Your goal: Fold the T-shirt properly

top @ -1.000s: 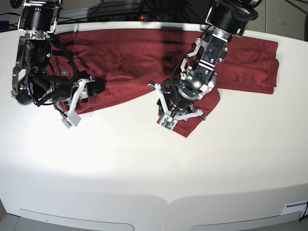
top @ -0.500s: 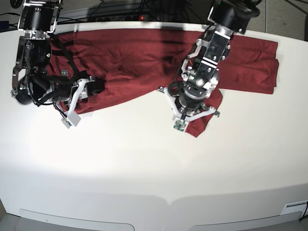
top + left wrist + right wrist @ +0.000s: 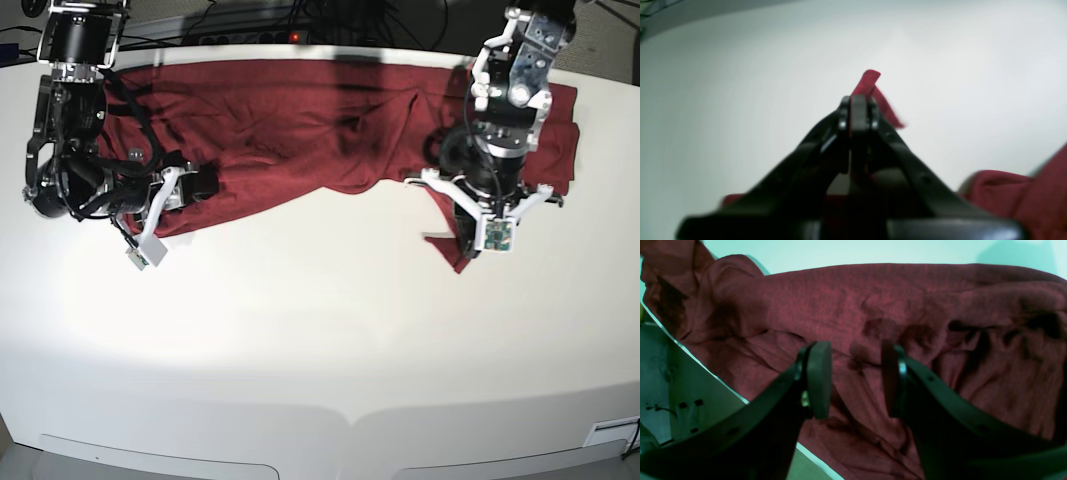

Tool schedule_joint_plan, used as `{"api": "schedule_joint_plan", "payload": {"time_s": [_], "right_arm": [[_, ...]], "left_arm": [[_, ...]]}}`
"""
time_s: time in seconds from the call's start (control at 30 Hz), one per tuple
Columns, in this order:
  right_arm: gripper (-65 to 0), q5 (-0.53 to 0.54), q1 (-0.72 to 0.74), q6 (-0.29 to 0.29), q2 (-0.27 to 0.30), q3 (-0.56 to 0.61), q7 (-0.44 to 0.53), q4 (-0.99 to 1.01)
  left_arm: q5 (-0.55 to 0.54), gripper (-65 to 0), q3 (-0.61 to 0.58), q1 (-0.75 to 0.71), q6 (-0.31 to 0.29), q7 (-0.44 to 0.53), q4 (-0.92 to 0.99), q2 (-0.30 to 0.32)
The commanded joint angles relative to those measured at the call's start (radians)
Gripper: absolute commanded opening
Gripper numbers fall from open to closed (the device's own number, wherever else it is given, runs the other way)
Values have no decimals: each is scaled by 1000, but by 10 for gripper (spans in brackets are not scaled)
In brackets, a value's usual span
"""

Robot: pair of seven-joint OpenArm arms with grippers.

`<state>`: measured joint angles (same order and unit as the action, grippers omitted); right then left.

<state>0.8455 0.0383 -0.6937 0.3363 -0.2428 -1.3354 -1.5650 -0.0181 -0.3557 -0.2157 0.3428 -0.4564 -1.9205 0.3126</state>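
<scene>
No readable writing. Left gripper (image 3: pixel 858 106) jaws pinching T-shirt (image 3: pixel 300 130) edge. Right gripper (image 3: pixel 853 380) jaws spread above shirt, holding nothing. White table (image 3: pixel 320 340).

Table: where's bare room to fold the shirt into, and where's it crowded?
The near half of the table, from the T-shirt's lower edge to the front rim, is bare. A smaller bare strip lies right of the left gripper. The far side is crowded: cloth and both arms, right gripper over it.

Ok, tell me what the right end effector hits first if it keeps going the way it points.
Probably the shirt: the open right end effector points straight at wrinkled cloth, nothing between, though depth is unclear.
</scene>
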Motion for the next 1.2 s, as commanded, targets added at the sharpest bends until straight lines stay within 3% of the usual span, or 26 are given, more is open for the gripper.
{"api": "schedule_joint_plan", "payload": {"time_s": [0.0,0.13,0.63,1.03,1.17], "right_arm": [[-404,22,16,-4,13,-6,15,-16],[-404,22,16,-4,13,-6,19,-16],[-404,22,16,-4,13,-6,19,-16],[-404,22,16,-4,13,-6,18,-16],[-404,22,16,-4,13,-6,18,-16]], "left_arm": [[32,-650,13,-7,31,0,-19,8],[93,-650,74,-65,89,-35,-20,6],[97,-650,307,-357,88,55,-87,6],[97,-650,329,-396,87,61,-71,1],[97,-456,329,-396,88,62,-71,1]]}}
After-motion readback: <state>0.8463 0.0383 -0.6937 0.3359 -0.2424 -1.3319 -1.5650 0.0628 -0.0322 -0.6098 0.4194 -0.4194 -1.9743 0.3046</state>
